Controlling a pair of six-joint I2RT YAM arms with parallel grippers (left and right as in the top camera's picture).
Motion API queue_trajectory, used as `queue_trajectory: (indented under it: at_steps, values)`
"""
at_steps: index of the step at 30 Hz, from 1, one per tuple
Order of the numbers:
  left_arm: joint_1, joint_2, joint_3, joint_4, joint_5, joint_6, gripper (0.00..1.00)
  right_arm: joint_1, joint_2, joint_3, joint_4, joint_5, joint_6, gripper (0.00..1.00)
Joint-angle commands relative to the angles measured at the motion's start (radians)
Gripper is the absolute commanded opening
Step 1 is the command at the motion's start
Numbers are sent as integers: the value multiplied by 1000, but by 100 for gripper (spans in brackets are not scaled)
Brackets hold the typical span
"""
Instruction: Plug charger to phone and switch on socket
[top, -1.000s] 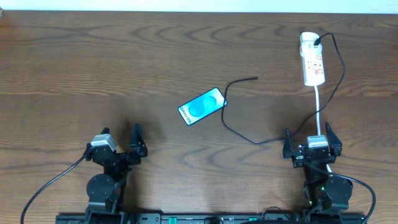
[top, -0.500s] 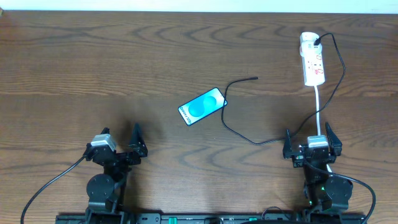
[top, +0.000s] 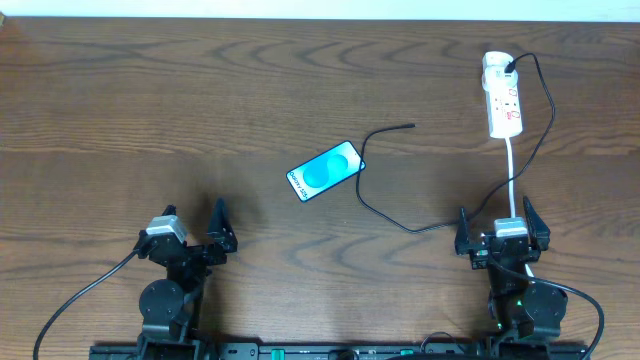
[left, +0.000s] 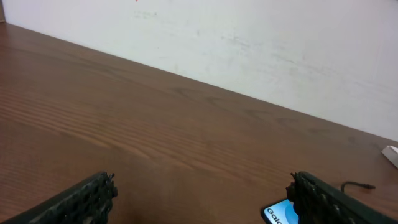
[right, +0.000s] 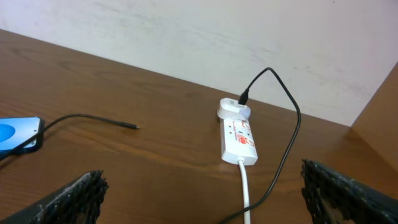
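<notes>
The phone (top: 326, 170) lies screen-up mid-table, tilted, cyan screen with a white band; its corner shows in the left wrist view (left: 278, 213) and its edge in the right wrist view (right: 18, 135). The charger cable (top: 400, 223) runs from its plug in the socket's far end (top: 510, 66) round to a loose connector tip (top: 411, 126) lying right of the phone, apart from it. The socket (top: 503, 96) is a white strip at the far right, also in the right wrist view (right: 238, 138). My left gripper (top: 193, 232) and right gripper (top: 503, 232) are open and empty near the front edge.
The socket's white cord (top: 512, 180) runs toward me, between the right gripper's fingers (right: 244, 193). A white wall (left: 249, 37) stands behind the table's far edge.
</notes>
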Motion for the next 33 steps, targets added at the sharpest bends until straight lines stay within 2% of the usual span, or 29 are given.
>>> queue_trajectory:
  at_steps: [1,7,14,18,25,33]
  values:
    - [5,-6,-16,-42,-9,13,92,-4,-9,-1,-5,5,-11,99]
    - [5,-6,-16,-42,-8,12,92,-4,-9,-1,-5,5,-11,99]
    - [5,0,-16,-34,160,-3,93,-4,-9,-1,-5,5,-11,99]
    - [5,63,0,-39,262,-3,93,-4,-9,-1,-5,5,-11,99]
    - [5,335,158,-57,330,25,92,-4,-9,-1,-5,5,-11,99]
    - [3,741,540,-237,326,164,93,-4,-9,-1,-5,5,-11,99]
